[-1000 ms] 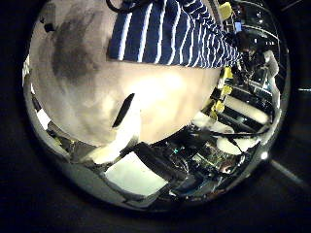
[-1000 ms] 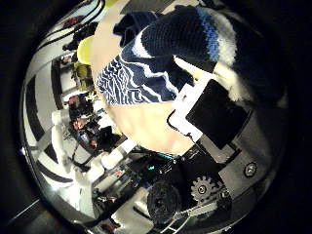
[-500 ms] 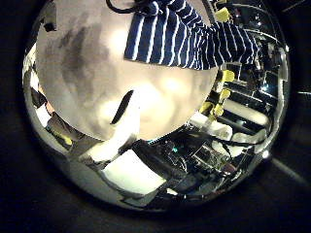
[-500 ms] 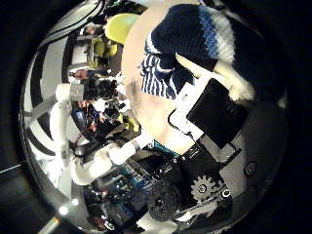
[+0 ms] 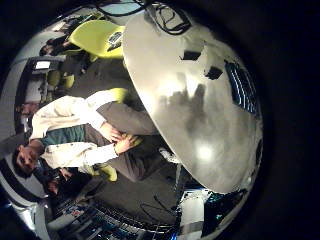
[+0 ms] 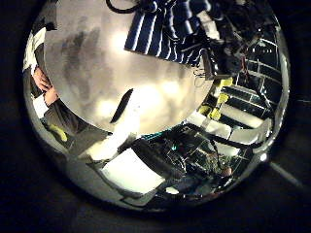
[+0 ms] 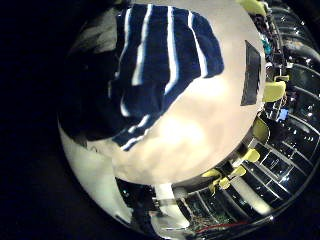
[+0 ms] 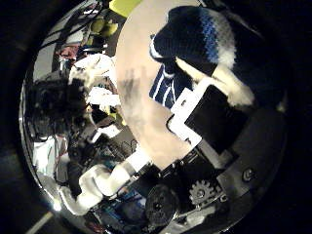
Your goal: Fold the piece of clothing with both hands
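Note:
The striped piece of clothing (image 7: 160,65) lies close under my right palm on the pale table (image 7: 190,130) in the right little finger side palm view. In the right thumb side palm view a bunched fold of it (image 8: 205,39) is draped over my right hand's curled fingers (image 8: 210,112), with a small part (image 8: 174,90) below on the table. In the left thumb side palm view the clothing (image 6: 155,37) lies bunched at the table's far part with a hand (image 6: 209,39) on it. My left hand's finger (image 6: 121,109) is straight over bare table (image 6: 87,68), away from the clothing.
A dark flat rectangle (image 7: 250,75) lies near the table's edge. Two small dark things (image 5: 200,62) sit on the table top in the left little finger side palm view. Chairs (image 5: 100,38) stand beside the table. Racks and equipment (image 6: 233,107) stand beyond the table's edge.
The clothing has been gathered into a smaller bunch. In the right thumb side palm view less of it lies spread on the table. A hand now shows on it in the left thumb side palm view.

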You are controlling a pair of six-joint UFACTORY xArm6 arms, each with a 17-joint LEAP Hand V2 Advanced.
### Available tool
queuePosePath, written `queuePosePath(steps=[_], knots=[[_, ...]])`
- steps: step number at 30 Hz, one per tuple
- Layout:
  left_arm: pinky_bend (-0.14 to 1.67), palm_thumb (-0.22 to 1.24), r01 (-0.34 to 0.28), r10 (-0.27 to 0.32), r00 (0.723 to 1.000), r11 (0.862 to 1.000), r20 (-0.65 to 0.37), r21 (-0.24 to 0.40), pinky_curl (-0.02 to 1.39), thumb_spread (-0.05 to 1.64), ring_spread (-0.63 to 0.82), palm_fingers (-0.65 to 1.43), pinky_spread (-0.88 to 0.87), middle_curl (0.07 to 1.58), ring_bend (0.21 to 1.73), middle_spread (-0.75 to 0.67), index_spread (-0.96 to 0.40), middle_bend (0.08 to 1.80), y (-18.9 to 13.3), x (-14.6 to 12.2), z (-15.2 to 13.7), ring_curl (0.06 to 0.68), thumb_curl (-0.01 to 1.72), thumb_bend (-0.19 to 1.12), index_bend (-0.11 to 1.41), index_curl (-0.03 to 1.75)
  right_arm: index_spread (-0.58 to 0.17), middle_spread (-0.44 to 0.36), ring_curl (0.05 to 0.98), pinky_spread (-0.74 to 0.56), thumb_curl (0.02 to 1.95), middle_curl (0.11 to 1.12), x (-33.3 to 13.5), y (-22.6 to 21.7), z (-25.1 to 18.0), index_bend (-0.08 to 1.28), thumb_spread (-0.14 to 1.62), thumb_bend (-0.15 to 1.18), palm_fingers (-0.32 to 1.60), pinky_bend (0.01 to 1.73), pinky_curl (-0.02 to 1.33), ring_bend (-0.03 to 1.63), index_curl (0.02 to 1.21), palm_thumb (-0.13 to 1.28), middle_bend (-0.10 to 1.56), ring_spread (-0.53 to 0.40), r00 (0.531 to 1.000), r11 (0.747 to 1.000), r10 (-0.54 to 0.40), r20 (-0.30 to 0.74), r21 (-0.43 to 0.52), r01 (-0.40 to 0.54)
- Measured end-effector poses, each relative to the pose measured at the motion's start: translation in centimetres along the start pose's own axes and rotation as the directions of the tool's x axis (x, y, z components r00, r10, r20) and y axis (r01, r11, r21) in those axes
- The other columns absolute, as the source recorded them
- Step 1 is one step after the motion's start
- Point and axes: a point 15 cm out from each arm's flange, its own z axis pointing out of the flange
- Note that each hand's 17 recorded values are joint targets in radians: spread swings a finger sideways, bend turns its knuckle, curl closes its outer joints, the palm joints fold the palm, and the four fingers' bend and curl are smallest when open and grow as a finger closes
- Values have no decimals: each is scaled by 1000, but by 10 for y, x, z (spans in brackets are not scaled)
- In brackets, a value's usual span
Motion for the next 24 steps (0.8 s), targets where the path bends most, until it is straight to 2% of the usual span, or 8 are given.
queuePosePath(steps=[1, 2, 4, 6, 7, 14, 20, 24], knots=[[565, 439, 3, -3, 1000, 1000, -1, 1, 402, 1136, 43, 207, 7, 364, 780, 108, -33, 190, 2, -1, -1, 256, 293, -19, 172, 361, -308, -149, 587, -344, 736, 613, -1, 1, 0, 533, 1156, -37, 730, 1241, 792, 1423, 709, 735, 1198, -205, 1000, 1000, -11, -1, -3, 11], [566, 439, 8, -8, 1000, 1000, -4, 0, 401, 1136, 43, 209, 6, 365, 779, 108, -33, 194, 3, -1, -2, 256, 293, -19, 171, 360, -318, -173, 586, -348, 721, 588, -1, 2, -3, 436, 1157, -39, 469, 1249, 796, 1403, 691, 710, 1093, -209, 1000, 1000, -19, -1, 0, 19], [567, 443, 10, -10, 1000, 1000, -5, 1, 400, 1134, 42, 209, 4, 366, 780, 108, -33, 194, 7, -1, -4, 256, 295, -18, 171, 360, -341, -182, 581, -286, 692, 547, -1, 5, -10, 369, 1154, -34, 166, 1194, 795, 1357, 653, 683, 946, -204, 999, 999, -47, -1, 3, 47], [568, 444, 14, -14, 1000, 1000, -5, -1, 399, 1133, 42, 209, 3, 367, 781, 108, -33, 193, 13, 0, -5, 256, 296, -19, 172, 360, -366, -175, 542, -201, 669, 500, -5, 12, -26, 341, 1154, -31, 31, 1150, 775, 1269, 599, 669, 831, -177, 997, 997, -81, -2, 17, 81], [571, 444, 15, -15, 1000, 1000, -4, 1, 399, 1133, 42, 209, 2, 367, 780, 112, -33, 193, 15, 1, -7, 255, 296, -19, 171, 359, -383, -124, 498, -106, 647, 461, -4, 15, -39, 311, 1148, -33, -27, 1115, 737, 1193, 548, 650, 736, -136, 996, 995, -91, -3, 37, 92], [582, 447, 41, -41, 999, 999, 1, 7, 398, 1138, 30, 213, 1, 367, 781, 114, -33, 190, 25, 10, -17, 255, 297, -19, 174, 359, -411, -40, 353, 276, 560, 341, 0, 52, -115, 214, 1127, -30, -89, 1000, 614, 912, 441, 598, 411, 101, 986, 977, -167, -16, 130, 168], [588, 445, 74, -73, 997, 997, 13, -19, 395, 1138, 26, 218, -13, 369, 790, 117, -33, 193, 41, 26, -26, 254, 299, -20, 172, 359, -404, -41, 302, 406, 509, 325, 42, 101, -165, 192, 1121, -22, 8, 884, 531, 812, 398, 583, 339, 160, 988, 972, -155, -20, 176, 156], [594, 446, 96, -95, 995, 994, 16, -47, 395, 1139, 20, 222, -19, 369, 791, 117, -34, 190, 52, 30, -26, 254, 300, -19, 176, 360, -406, -102, 270, 449, 500, 341, 77, 132, -171, 268, 1134, -8, 189, 748, 457, 764, 405, 641, 400, 132, 990, 982, -140, 0, 125, 139]])
